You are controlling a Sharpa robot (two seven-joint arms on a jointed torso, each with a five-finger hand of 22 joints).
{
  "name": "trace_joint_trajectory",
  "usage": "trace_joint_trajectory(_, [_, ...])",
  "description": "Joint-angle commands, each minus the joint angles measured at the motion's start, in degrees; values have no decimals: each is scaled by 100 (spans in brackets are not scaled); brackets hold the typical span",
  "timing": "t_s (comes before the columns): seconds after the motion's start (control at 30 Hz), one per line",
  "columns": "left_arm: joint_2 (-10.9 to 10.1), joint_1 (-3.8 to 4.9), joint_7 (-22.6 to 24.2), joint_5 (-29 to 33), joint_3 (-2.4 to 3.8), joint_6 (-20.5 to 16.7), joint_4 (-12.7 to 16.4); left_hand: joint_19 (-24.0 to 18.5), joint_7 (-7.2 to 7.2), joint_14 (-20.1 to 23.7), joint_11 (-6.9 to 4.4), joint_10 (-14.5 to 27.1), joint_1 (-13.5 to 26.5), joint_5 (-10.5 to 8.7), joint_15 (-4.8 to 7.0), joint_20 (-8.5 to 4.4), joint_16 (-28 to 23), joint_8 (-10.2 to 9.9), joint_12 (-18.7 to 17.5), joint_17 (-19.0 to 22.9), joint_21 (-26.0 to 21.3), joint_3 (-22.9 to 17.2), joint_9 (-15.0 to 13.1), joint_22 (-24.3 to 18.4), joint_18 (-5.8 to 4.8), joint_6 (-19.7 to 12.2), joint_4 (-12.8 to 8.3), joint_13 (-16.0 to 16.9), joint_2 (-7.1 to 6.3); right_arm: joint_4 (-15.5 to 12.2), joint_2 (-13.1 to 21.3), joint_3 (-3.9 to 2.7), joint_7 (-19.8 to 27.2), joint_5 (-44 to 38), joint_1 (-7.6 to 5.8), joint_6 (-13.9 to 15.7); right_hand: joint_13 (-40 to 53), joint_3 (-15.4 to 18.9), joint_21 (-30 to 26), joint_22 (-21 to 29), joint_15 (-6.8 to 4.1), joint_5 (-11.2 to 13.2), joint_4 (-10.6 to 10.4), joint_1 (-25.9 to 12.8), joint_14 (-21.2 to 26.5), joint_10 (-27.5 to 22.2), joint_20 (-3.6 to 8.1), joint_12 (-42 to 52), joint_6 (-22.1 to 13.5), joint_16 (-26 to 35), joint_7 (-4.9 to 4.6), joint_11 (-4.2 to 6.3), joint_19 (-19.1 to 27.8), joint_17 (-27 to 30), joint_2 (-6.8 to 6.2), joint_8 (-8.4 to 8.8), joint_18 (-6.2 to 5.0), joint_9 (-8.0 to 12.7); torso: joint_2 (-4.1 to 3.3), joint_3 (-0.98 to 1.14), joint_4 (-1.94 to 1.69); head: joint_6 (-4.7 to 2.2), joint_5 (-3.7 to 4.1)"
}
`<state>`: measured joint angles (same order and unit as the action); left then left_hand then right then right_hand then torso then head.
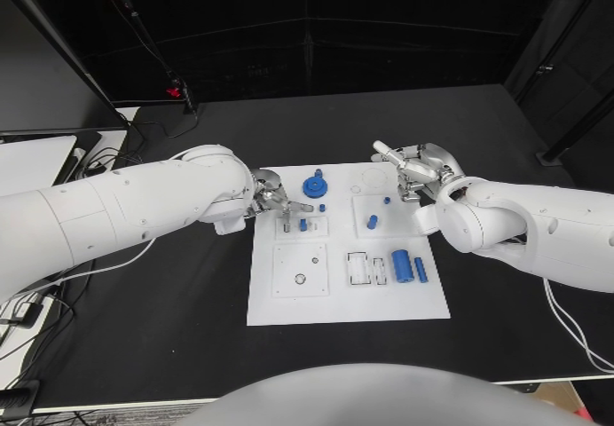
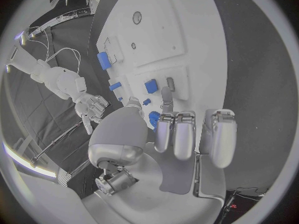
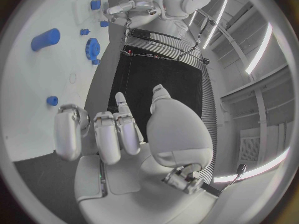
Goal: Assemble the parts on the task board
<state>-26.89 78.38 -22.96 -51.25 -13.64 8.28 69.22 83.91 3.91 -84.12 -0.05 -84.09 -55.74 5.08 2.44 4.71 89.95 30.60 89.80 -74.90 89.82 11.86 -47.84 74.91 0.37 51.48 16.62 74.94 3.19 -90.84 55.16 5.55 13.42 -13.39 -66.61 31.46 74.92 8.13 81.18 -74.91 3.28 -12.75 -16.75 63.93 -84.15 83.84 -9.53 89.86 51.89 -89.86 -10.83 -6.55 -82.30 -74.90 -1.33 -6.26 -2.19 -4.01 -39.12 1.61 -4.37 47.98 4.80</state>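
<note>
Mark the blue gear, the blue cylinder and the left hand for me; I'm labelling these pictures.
blue gear (image 1: 315,186): head view, on its toothed disc.
blue cylinder (image 1: 402,263): head view, middle of its side.
left hand (image 1: 272,203): head view, on the silver palm behind the fingers.

The white rectangular task board (image 1: 343,297) lies in the middle of the black bench (image 1: 153,311). On its far part sits a blue toothed gear (image 1: 315,187); a blue cylinder (image 1: 402,263) lies toward its near right. The left hand (image 1: 275,203) is at the board's left edge, the right hand (image 1: 412,169) at its far right corner.

Black table (image 1: 153,319) — dark surroundings
</note>
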Motion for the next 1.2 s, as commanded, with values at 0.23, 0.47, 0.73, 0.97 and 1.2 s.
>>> trace_joint_trajectory(0.23, [-312, 318, 610, 195, 13, 231, 60, 609, -44, -588, 27, -591, -310, 95, -24, 13, 5, 130, 20, -1510, 18, -63, -129, 1509, -37, -52, -3, 1506, 67, 6, -5, -2, -45, 20, -3, -73, 1508, 22, -23, -1146, 40, -16, -3, -8, -585, 616, -37, 14, -8, -14, -24, -41, 13, -1510, 69, -18, -54, 7, -1, 4, 0, -56, -26])
trace_joint_trajectory(0.47, [-264, 391, 735, 235, 12, 633, -358, 609, -75, -588, -2, -591, -505, -44, -3, -2, 5, 187, 20, -1510, 18, -64, -179, 1509, -37, 2, 8, 1506, 225, 19, -10, -1, -94, 19, -3, -98, 1508, 27, -32, -1143, 40, -14, -3, -15, -585, 616, -37, 14, -8, -14, -23, -41, 21, -1510, 71, -18, -57, 7, -5, -1, 11, -98, -73])
trace_joint_trajectory(0.73, [43, 396, 803, 241, 11, 897, -989, 609, -148, -588, -64, -591, -639, -199, 40, -27, 5, 71, 20, -1510, 18, -26, -116, 1509, -37, 251, 4, 1506, 594, 21, -16, -1, -160, -6, -3, -76, 1508, 43, -37, -1141, 40, -12, -4, -39, -585, 616, -37, 14, -5, -14, -22, -40, 25, -1510, 70, -22, -59, 6, -10, -6, 6, -118, -95])
trace_joint_trajectory(0.97, [297, 338, 887, 240, 11, 1104, -1364, 609, -166, -588, -89, -591, -829, -226, 65, -52, 5, -300, 20, -1510, 18, 119, 111, 1509, -37, 497, 5, 1506, 737, 20, -21, -1, -183, -9, -3, -91, 1508, 48, -43, -1138, 39, -13, -4, -47, -585, 616, -37, 14, -4, -14, -22, -40, 30, -1510, 72, -24, -61, 6, -10, -7, 8, -143, -103])
trace_joint_trajectory(1.2, [496, 263, 931, 240, 11, 1330, -1658, 609, -191, -588, -112, -591, -862, -228, 82, -66, 5, -528, 20, -1510, 18, 289, 254, 1509, -37, 746, 4, 1506, 798, 21, -24, -1, -198, -10, -3, -96, 1508, 48, -43, -1138, 39, -13, -4, -47, -585, 616, -37, 14, -4, -14, -22, -40, 30, -1510, 72, -24, -61, 6, -12, -5, 6, -143, -101])
